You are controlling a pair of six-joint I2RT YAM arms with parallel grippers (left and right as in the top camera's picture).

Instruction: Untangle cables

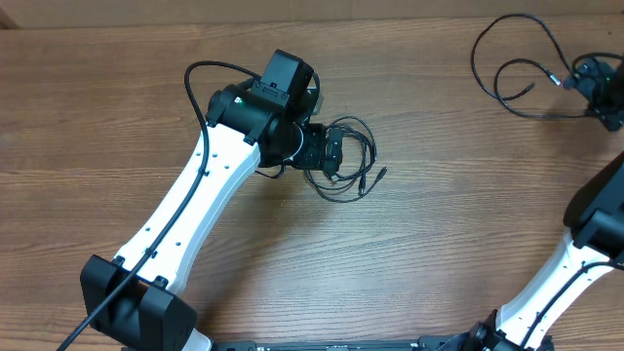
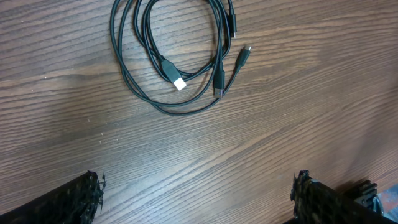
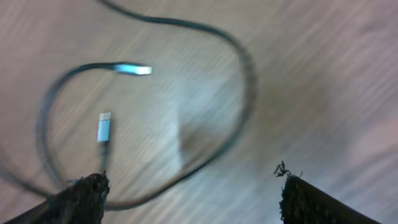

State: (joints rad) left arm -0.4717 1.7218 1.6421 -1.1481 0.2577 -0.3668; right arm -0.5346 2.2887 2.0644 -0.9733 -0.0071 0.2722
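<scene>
A loose coil of thin black cables lies mid-table, partly under my left wrist. In the left wrist view the coil sits at the top with a white-tipped plug inside it. My left gripper hangs open short of it, over bare wood. A separate black cable loops at the far right. My right gripper hovers at its end. The right wrist view is blurred: the cable curves past the left fingertip, two silver-tipped plugs lie beyond, and my right gripper is open.
The wooden table spreads between the two cable groups. My left arm's white link crosses the left half, its thick black cable arching above it. My right arm's white link rises at the lower right.
</scene>
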